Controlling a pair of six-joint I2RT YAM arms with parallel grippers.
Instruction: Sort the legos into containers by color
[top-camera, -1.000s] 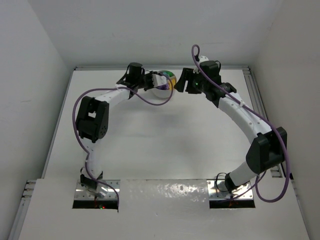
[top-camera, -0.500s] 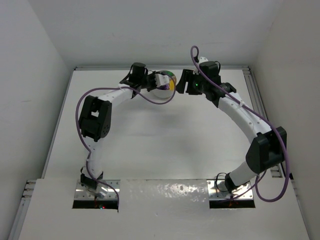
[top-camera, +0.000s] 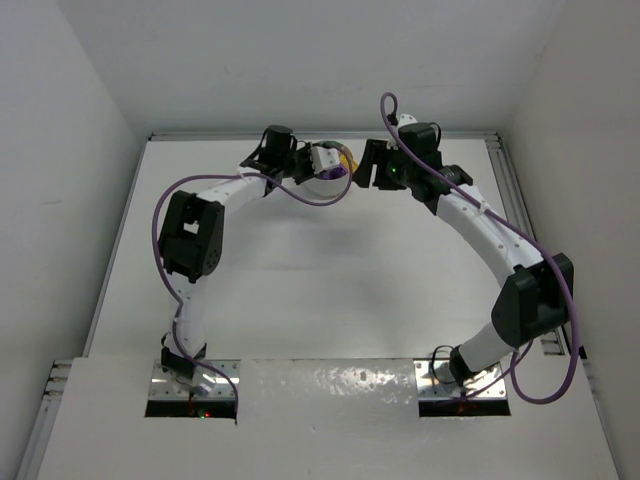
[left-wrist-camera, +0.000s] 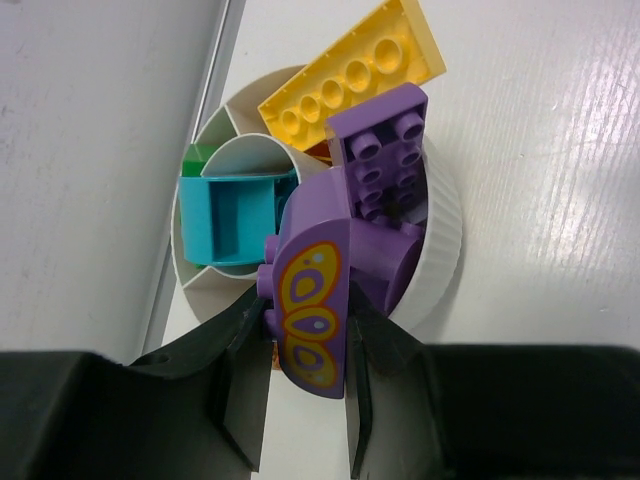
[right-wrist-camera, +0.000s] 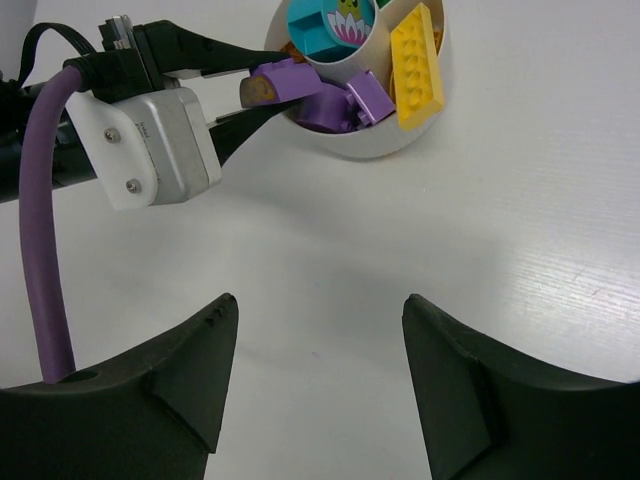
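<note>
White table is carrying the dish; left end effector is clamping a purple butterfly brick right over its purple bricks, right end effector is gaping nearby.

No letters, numbers or brand names are showing legibly in any view. Only printed pictures are appearing: a yellow-and-orange butterfly is showing on the curved purple brick, and a pink flower is showing on the teal brick.
</note>
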